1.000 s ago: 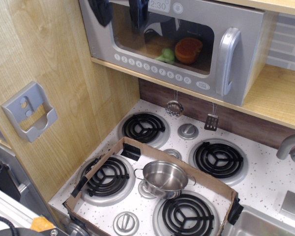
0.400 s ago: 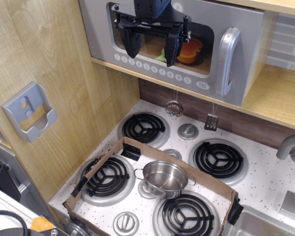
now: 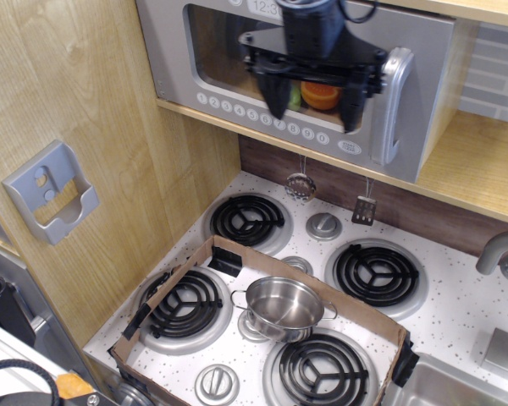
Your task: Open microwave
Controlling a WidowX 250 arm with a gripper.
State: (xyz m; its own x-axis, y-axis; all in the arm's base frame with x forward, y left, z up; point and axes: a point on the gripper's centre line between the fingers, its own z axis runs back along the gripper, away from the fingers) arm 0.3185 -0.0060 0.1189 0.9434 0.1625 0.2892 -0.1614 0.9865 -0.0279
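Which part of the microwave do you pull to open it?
Find the silver microwave on the wooden shelf above the stove. On its door's right edge, beside the tool, stands the handle: one chunky upright grey bar, unlike the small round white buttons.

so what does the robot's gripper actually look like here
The gripper is all black: a boxy, blocky body at the top, a wide horizontal crossbar below it, and two tapered fingers narrowing to points. A thin dark cable loops off the upper right of the body. No markings or labels are readable.
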